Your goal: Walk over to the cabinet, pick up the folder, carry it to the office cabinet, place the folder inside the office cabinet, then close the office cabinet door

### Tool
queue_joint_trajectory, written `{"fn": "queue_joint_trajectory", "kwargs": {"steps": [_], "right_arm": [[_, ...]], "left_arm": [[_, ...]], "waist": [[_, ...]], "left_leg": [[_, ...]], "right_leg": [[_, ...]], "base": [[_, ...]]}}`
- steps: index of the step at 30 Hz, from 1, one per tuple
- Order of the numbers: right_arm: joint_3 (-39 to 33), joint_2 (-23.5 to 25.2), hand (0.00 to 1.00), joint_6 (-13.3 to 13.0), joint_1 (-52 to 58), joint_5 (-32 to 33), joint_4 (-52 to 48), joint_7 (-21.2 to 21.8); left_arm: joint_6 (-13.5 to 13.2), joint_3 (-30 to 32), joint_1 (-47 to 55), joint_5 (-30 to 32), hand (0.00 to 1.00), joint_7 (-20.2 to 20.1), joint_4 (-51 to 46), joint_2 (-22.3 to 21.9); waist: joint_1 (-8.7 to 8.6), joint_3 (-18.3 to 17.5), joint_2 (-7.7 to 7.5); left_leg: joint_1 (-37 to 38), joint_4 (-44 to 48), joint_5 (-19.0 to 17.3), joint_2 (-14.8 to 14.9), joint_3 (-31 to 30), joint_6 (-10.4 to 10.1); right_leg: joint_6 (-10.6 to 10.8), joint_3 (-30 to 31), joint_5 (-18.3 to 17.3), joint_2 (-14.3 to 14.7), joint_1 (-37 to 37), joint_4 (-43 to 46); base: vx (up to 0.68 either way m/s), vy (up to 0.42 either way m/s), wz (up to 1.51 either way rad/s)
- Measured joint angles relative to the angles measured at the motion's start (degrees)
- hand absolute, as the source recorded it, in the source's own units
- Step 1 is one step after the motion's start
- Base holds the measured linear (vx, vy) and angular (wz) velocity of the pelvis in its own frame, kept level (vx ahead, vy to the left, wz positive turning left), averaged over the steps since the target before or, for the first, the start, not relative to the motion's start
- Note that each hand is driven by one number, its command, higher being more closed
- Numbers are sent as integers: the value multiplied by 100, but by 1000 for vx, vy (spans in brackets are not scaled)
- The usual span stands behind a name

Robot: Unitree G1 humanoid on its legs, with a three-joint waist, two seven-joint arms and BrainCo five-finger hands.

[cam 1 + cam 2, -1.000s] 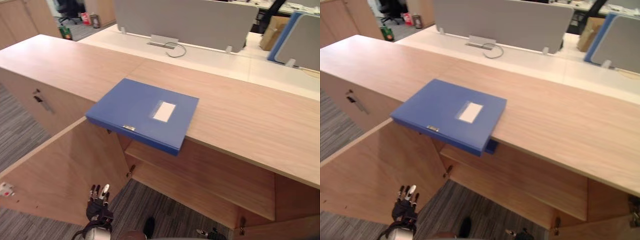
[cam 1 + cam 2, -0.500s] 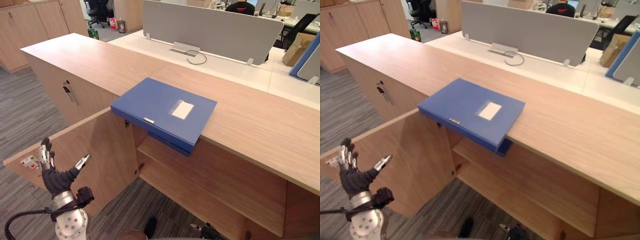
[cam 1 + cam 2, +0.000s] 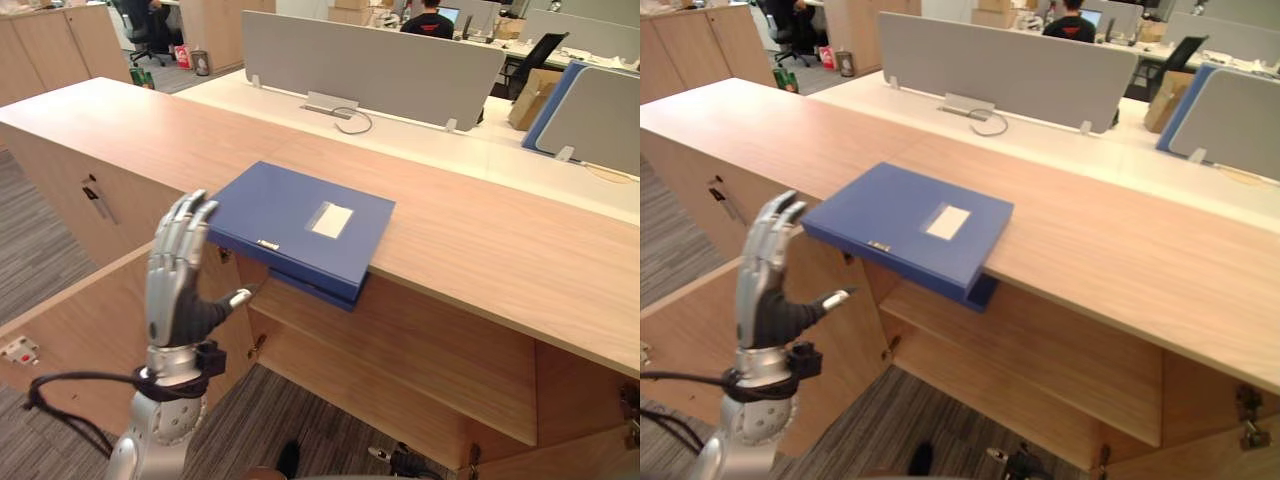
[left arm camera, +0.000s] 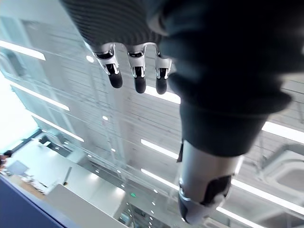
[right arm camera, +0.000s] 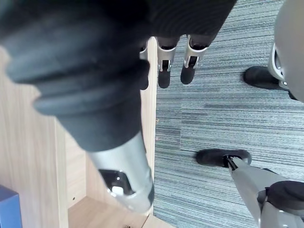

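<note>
One folder [image 3: 298,222], blue, lies flat on the wooden cabinet top [image 3: 480,240], its near edge sticking out past the front lip above the open compartment. The cabinet door [image 3: 85,335] stands swung open on my left side.

My left hand [image 3: 176,292] is raised upright in front of the cabinet, fingers straight and close together, thumb stuck out sideways, holding nothing. Fingertips sit near the folder's left corner; I can't tell if they touch it. My right hand [image 5: 164,75] hangs low by the carpet, fingers loose and pointing down, empty too.

Step, as I judge it: the pick-up, reach phase, grasp not yet made. Placing and closing the door are all ahead.

Next move probably calls for tipping the left hand over, laying fingers on top of the folder with the thumb under the overhanging edge, then pinching. The folder is wide and flat, so one hand may let it droop; bringing the right hand up to the other side looks wise.
</note>
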Motion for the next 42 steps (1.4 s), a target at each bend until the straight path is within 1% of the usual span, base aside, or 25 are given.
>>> {"fn": "queue_joint_trajectory", "kwargs": {"steps": [3,4,6,11,13,16,20,23,27,30,35,37,42], "right_arm": [[17,-106,0,-11,-29,-5,121,1],[24,-123,0,-12,-30,-7,122,2],[30,-233,0,-13,-19,-9,211,1],[32,-341,0,-9,74,-94,266,1],[33,-352,0,-3,87,-226,271,2],[35,-355,0,0,95,-227,271,2],[33,-362,0,26,111,-236,262,2],[33,-362,0,30,112,-248,232,2],[34,-360,0,32,90,-249,210,2],[32,-359,0,38,91,-250,205,1],[26,-357,0,48,67,-259,200,2],[20,-357,0,51,45,-322,190,2],[3,-356,0,85,46,-447,79,4]], "left_arm": [[-21,-5,-247,315,0,-1,445,316],[-18,-5,-251,331,0,0,487,373],[-15,-89,-379,497,0,0,674,634],[20,-164,-786,698,0,0,1029,957],[27,-276,-911,736,0,0,1138,1079],[21,-459,-1069,735,0,-7,1280,1199],[16,-544,-1312,736,0,-9,1616,1251],[60,-594,-1518,736,0,-9,2006,1288],[113,-653,-1589,735,0,-15,2238,1290],[137,-754,-1753,735,0,-42,2396,1291],[163,-752,-1820,733,0,-108,2712,1291],[226,-752,-1831,734,0,-156,2933,1291],[276,-733,-1877,733,0,-192,3073,1290]], "waist": [[-10,-35,-3],[-10,-36,-1],[-22,-53,4],[-43,-55,1],[-55,-56,-1],[-76,-61,-7],[-97,-64,-10],[-107,-61,-14],[-110,-46,-27],[-159,-24,-57],[-224,-9,-79],[-261,22,-83],[-277,37,-88]], "left_leg": [[68,0,-11,88,129,-16],[88,-1,-19,106,167,-27],[121,-4,-44,167,225,-60],[158,-6,-33,250,256,-85],[181,-7,-63,273,301,-136],[186,-8,-64,323,335,-158],[214,-12,-66,356,340,-164],[224,-12,-80,384,359,-180],[293,-14,-120,415,503,-182],[297,-13,-146,416,523,-196],[335,-12,-206,406,641,-189],[366,-12,-227,404,670,-195],[409,-14,-262,416,752,-214]], "right_leg": [[-13,161,11,45,-5,-2],[-26,200,7,50,-3,0],[-77,299,-9,90,-7,0],[-153,356,-40,156,-9,27],[-170,418,-46,184,-17,38],[-201,466,-52,216,-36,45],[-233,477,-71,232,-29,49],[-245,500,-78,240,-29,36],[-255,646,-84,232,-27,25],[-263,662,-90,231,-27,3],[-242,776,-77,209,-25,-47],[-243,801,-77,206,-3,-65],[-257,887,-86,209,4,-75]], "base": [[16,-27,-24],[4,-21,-29],[-4,-19,-20],[-14,-17,-7],[-19,-10,-11],[-18,-10,-9],[-3,-2,-1],[2,-9,-3],[12,-10,-18],[18,-15,-7],[41,-11,-12],[30,-14,-8],[8,-8,-9]]}}
